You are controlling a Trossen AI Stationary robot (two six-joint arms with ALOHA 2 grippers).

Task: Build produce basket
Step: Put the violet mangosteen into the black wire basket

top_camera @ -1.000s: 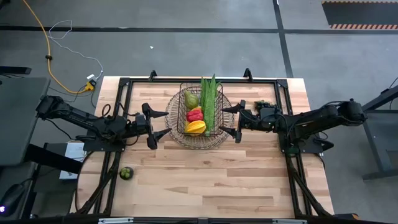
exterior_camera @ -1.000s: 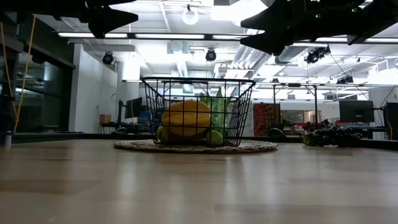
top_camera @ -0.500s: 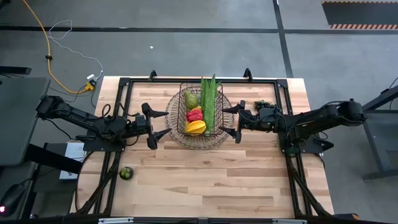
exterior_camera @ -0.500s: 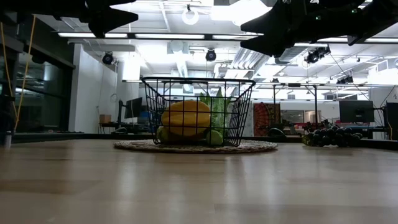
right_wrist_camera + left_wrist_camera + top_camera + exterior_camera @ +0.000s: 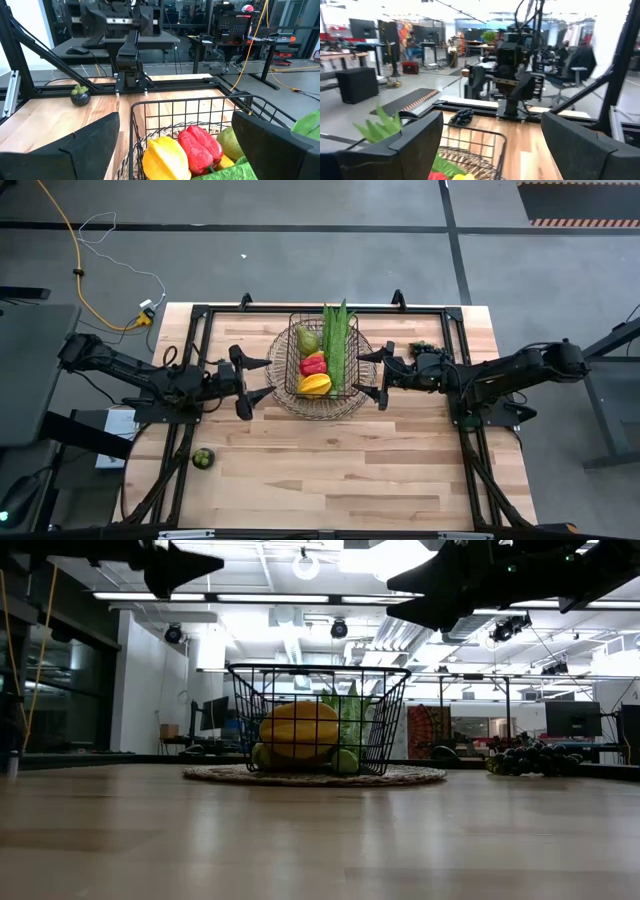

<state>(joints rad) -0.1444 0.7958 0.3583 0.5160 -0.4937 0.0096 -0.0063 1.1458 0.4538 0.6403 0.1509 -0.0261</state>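
Note:
The dark wire basket (image 5: 322,330) stands on a round woven mat (image 5: 287,402) at the table's middle far part. In it lie a green pear (image 5: 308,340), a red pepper (image 5: 313,364), a yellow-orange pepper (image 5: 314,384) and a long green leafy bunch (image 5: 338,340). I see no banana. My left gripper (image 5: 252,378) hovers open just left of the basket. My right gripper (image 5: 372,373) hovers open just right of it. Dark grapes (image 5: 525,760) lie on the table at the far right. A small dark green round fruit (image 5: 203,458) lies on the table near the left edge.
A black metal frame (image 5: 200,315) runs around the table's far part and sides. The near half of the wooden table (image 5: 340,480) holds only the small green fruit. In the left wrist view the right arm (image 5: 512,70) stands beyond the basket rim (image 5: 470,132).

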